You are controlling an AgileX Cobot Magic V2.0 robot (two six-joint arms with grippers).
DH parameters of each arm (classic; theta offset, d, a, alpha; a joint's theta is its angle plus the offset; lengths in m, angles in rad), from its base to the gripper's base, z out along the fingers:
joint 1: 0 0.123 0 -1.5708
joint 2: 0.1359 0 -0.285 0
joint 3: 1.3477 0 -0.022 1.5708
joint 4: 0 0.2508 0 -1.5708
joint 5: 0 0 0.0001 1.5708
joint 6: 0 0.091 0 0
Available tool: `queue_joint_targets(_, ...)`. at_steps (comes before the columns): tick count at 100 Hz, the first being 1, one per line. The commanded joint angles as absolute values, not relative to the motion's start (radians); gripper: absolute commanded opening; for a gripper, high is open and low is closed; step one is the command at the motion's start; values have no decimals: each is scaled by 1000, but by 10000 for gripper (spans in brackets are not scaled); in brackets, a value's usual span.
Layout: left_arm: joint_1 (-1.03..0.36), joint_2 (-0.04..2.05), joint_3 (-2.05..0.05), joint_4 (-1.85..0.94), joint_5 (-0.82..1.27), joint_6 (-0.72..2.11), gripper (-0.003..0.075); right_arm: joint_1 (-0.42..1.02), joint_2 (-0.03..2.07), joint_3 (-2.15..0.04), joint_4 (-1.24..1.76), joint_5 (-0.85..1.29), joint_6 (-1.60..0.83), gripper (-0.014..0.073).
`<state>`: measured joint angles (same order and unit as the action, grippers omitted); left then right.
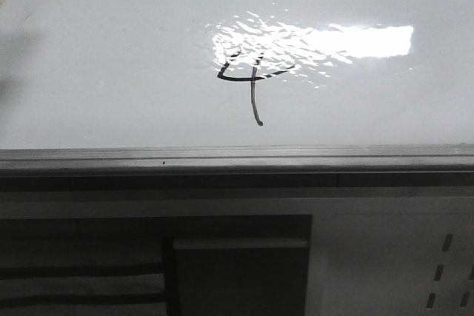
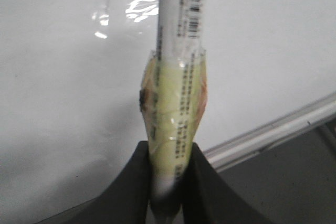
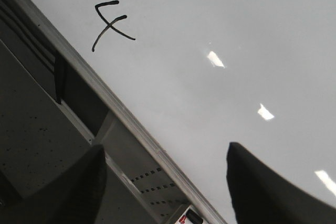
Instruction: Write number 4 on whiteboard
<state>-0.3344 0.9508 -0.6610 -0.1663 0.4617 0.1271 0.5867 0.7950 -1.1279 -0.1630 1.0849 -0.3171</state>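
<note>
A black hand-drawn number 4 (image 1: 250,79) stands on the white whiteboard (image 1: 111,57), partly in the window-glare patch; it also shows in the right wrist view (image 3: 110,23). My left gripper (image 2: 169,174) is shut on a white marker (image 2: 176,77) wrapped in yellowish tape, held over the whiteboard (image 2: 63,77); its tip is out of view. My right gripper (image 3: 165,182) is open and empty, above the board's lower rail. Neither gripper shows in the front view.
A grey metal rail (image 1: 237,157) runs along the board's lower edge, also in the left wrist view (image 2: 273,132) and the right wrist view (image 3: 121,111). Below it is a dark panelled cabinet (image 1: 237,271) with slotted metal (image 1: 444,271).
</note>
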Motion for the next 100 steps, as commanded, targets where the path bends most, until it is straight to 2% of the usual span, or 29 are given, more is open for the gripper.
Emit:
queue_joint_targets(1,-290,959,-652,-238,274,109,-20,586,793,-1135,-185,1012,-316,436)
queue_joint_targets(35,-252,1117,-674,-313,105,109,-20,586,793,-1120,-185,1003,-316,436)
queue_joint_targets(83,-252,1194,-685,-362,89,109,-18,586,793,-1120,-185,1003,-314,436)
queue_joint_targets(90,-252,1194,-685,-362,89,111,7,586,793,-1120,-183,1003,-314,436)
queue_joint_targets(100,-252,1194,-685,-360,87,111,112,586,793,-1120,-185,1003,-271,436)
